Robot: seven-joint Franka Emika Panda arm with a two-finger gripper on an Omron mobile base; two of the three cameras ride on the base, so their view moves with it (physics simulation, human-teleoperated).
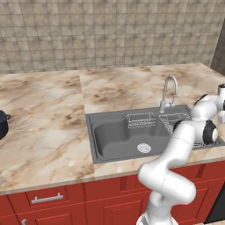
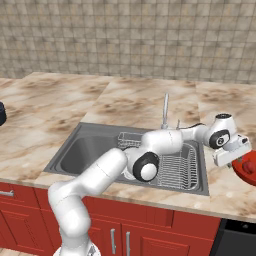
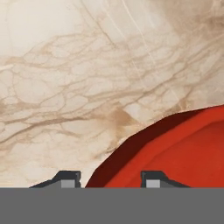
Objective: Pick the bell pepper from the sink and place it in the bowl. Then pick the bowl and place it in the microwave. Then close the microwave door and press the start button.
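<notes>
The red bowl (image 3: 175, 153) sits on the marble counter to the right of the sink (image 1: 114, 136), and part of the bowl (image 2: 248, 167) shows at the right edge of the right base view. My gripper (image 3: 111, 180) is open and hangs low over the bowl's near rim. One fingertip (image 3: 70, 178) is outside the rim and the other is above the bowl's inside. The arm reaches across the sink to get there. The bell pepper, the microwave and its door are out of view.
The sink basin holds a wire rack (image 2: 175, 165), with a curved chrome faucet (image 1: 169, 90) behind it. A dark blue pot (image 1: 2, 123) stands at the far left of the counter. Red cabinet fronts run below the counter edge.
</notes>
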